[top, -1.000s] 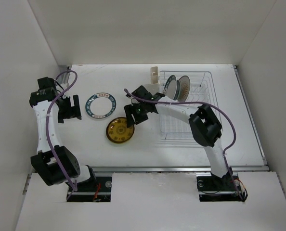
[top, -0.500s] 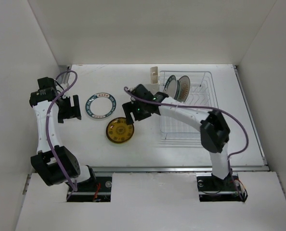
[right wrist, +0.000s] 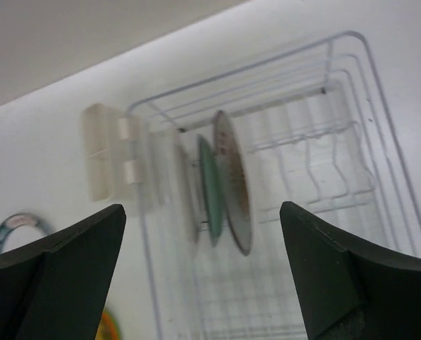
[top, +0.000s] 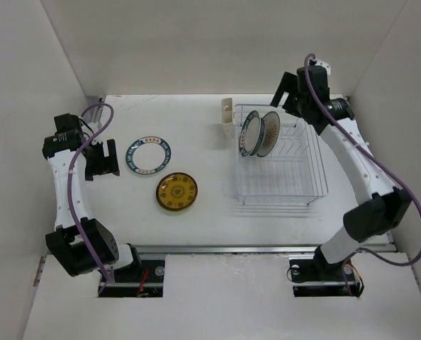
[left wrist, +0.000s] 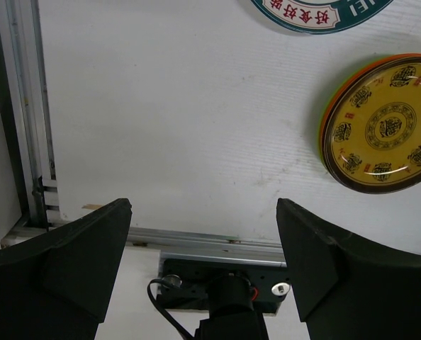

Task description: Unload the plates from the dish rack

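Observation:
The dish rack [top: 281, 159] holds three upright plates at its far left, among them a teal-green patterned plate [top: 249, 133] and a white plate with an orange centre [top: 270, 133]. They show blurred in the right wrist view, the teal plate [right wrist: 210, 191] beside the orange-centre plate [right wrist: 235, 180], inside the rack [right wrist: 352, 106]. On the table lie the white teal-rimmed plate [top: 148, 156] and the brown-yellow plate [top: 177, 191], which rests on the orange plate [left wrist: 329, 106]. My right gripper [top: 290, 95] is open and empty above the rack's back edge. My left gripper [top: 101, 160] is open and empty, left of the teal-rimmed plate.
A cream cutlery cup [top: 227, 113] hangs on the rack's far left corner and also shows in the right wrist view [right wrist: 104, 152]. White walls enclose the table on three sides. A metal rail [left wrist: 196, 237] runs along the table's near edge.
My right arm has swung from beside the brown-yellow plate at mid-table to the back right, above the rack. The left arm and the plates have not moved.

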